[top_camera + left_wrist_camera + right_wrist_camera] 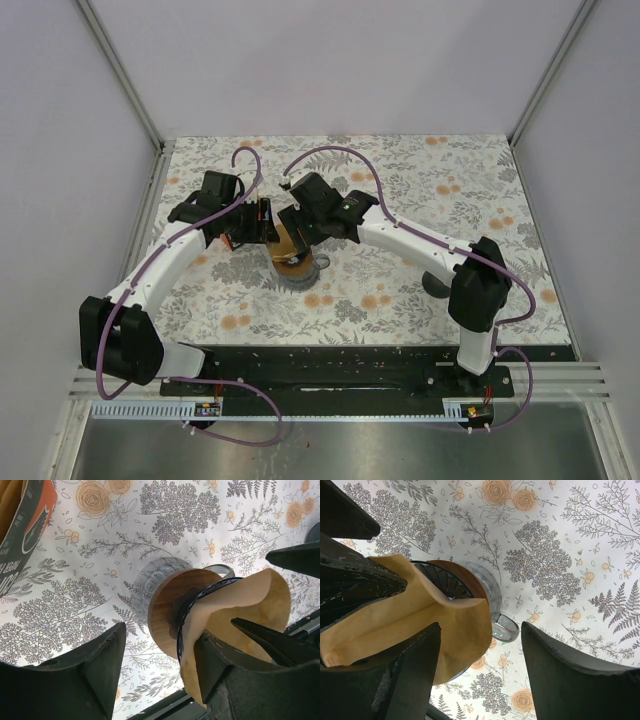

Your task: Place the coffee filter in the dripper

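Where the floral counter (420, 290) carries the dripper (162, 605) near its middle, the left arm (170, 260) and the right arm (420, 240) lean in from either side and meet above it. The dripper stands on its glass base, with a wooden collar beneath the dark cone. The left fingers (85, 680) are spread wide and hold nothing; the collar shows in their gap, and one finger lies against the coffee filter (250, 600). The right fingers (580, 680) are also wide apart and empty, one lying along the paper, the other beside the dripper's handle. The brown filter sits loosely in the dripper's mouth, part of it lapping over the rim.
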